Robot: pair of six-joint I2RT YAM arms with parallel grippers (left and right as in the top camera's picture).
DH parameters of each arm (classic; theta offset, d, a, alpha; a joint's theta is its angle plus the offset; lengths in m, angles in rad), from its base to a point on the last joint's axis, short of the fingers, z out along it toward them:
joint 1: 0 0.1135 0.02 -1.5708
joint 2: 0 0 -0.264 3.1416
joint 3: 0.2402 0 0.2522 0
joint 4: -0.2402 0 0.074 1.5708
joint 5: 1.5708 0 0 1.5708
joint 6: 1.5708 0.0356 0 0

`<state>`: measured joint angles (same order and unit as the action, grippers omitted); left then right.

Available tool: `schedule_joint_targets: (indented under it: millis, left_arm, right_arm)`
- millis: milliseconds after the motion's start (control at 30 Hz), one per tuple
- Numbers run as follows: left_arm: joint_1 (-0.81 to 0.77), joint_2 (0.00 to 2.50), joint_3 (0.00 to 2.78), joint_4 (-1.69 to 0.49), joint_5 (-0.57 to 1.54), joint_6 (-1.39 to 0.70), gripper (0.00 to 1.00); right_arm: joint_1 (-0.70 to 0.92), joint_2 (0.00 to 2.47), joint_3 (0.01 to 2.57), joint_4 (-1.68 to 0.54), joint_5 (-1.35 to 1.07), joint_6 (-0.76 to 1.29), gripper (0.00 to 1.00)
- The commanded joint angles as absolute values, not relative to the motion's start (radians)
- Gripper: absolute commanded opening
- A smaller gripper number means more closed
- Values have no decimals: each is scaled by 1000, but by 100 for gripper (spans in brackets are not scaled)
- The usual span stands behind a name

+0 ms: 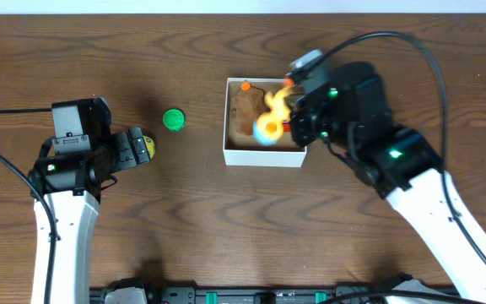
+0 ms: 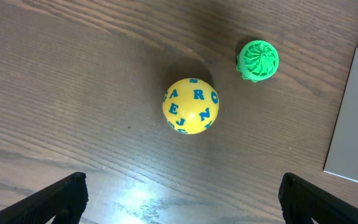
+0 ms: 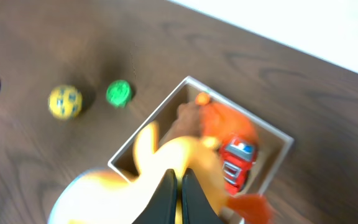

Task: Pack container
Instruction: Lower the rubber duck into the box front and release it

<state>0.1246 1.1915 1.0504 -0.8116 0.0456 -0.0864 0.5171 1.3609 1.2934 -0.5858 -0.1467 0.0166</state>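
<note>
Container (image 1: 264,156) mid-frame looks light and crushable, I'd pinch one wall; right gripper (image 3: 180,186) clamps an orange-yellow toy (image 3: 160,158), left gripper (image 2: 188,199) gapes wide.

small square white container (image 1: 264,155), open-topped, tan-brown inside, table centre, toys inside.

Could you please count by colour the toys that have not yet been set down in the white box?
Yellow: 1, the lettered ball
Green: 1, the ridged toy
Orange and yellow: 1, the held toy, clamped in the right gripper over the container
Total: 3
</note>
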Motion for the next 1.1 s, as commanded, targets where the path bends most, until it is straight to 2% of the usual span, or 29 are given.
schedule_joint_targets:
  millis: [0,200,400,500,733,800,833,867,900,933,1067]
  left_arm:
    - [131,1197,1068,-815,41,-99,98]
    - [131,1197,1068,-815,41,-99,98]
    - [131,1197,1068,-815,41,-99,98]
    - [131,1197,1068,-815,41,-99,98]
    - [131,1197,1068,-815,41,-99,98]
    - [131,1197,1068,-815,41,-99,98]
    - [131,1197,1068,-815,41,-99,98]
    - [131,1197,1068,-815,41,-99,98]
    - [131,1197,1068,-815,41,-99,98]
    - [131,1197,1068,-815,41,-99,98]
    - [131,1197,1068,-815,41,-99,98]
  right_arm:
    - [527,1464,1288,-582,-93,-104,1]
    - [517,1610,1288,-563,-117,-132,1]
    - [519,1665,1288,-508,-101,46,1]
    - [521,1668,1288,-519,-57,225,1]
    - [527,1668,1282,-595,-49,374,3]
    - [529,1668,1267,-594,-41,374,17]
    - [529,1669,1261,-593,-33,374,29]
    - [529,1669,1258,-593,-28,374,36]
    - [529,1669,1257,-593,-22,374,54]
    - [529,1668,1257,-588,-20,368,62]
    - [527,1641,1262,-521,4,285,73]
